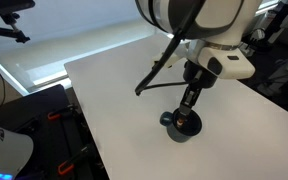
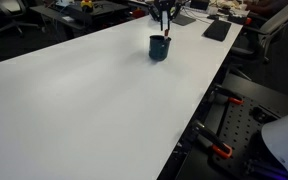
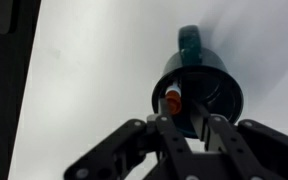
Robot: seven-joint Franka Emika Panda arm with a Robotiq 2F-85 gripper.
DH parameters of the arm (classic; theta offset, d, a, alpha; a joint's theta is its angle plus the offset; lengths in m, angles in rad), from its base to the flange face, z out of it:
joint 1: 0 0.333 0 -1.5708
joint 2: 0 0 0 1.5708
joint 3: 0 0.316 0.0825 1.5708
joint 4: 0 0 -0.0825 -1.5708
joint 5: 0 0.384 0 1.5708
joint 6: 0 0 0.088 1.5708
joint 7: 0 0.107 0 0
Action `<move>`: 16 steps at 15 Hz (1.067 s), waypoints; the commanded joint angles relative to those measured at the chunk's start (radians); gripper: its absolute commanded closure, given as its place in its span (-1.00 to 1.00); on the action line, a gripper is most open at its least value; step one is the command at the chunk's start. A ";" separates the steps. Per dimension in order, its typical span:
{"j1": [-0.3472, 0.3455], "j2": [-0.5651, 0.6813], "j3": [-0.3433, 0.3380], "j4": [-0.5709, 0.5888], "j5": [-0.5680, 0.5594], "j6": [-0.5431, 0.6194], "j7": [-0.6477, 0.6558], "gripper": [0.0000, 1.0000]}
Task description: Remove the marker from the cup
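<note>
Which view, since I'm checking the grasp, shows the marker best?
The wrist view: the marker shows its red-orange tip clearly inside the dark cup, just beyond the gripper. In both exterior views the marker is small but can be made out; the cup and the gripper over it show too.

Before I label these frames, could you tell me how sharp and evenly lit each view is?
In an exterior view the white table is bright and featureless, the cup soft-edged; in an exterior view the cup is tiny and distant, evenly lit; in the wrist view the gripper is blurred, while the marker shows a clear red tip.
</note>
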 commanded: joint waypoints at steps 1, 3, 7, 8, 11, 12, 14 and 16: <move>0.014 0.002 0.001 0.006 -0.034 -0.025 0.000 0.85; 0.015 0.009 0.003 0.010 -0.039 -0.028 0.001 0.85; 0.013 0.012 0.005 0.010 -0.035 -0.034 -0.011 0.85; 0.014 0.014 0.004 0.008 -0.038 -0.037 -0.010 -0.09; 0.012 0.020 0.005 0.007 -0.035 -0.049 -0.024 -0.41; 0.013 0.019 0.004 0.004 -0.040 -0.049 -0.028 -0.55; 0.011 0.022 0.005 0.005 -0.035 -0.053 -0.032 -0.86; 0.012 0.025 0.005 0.003 -0.036 -0.051 -0.031 -1.00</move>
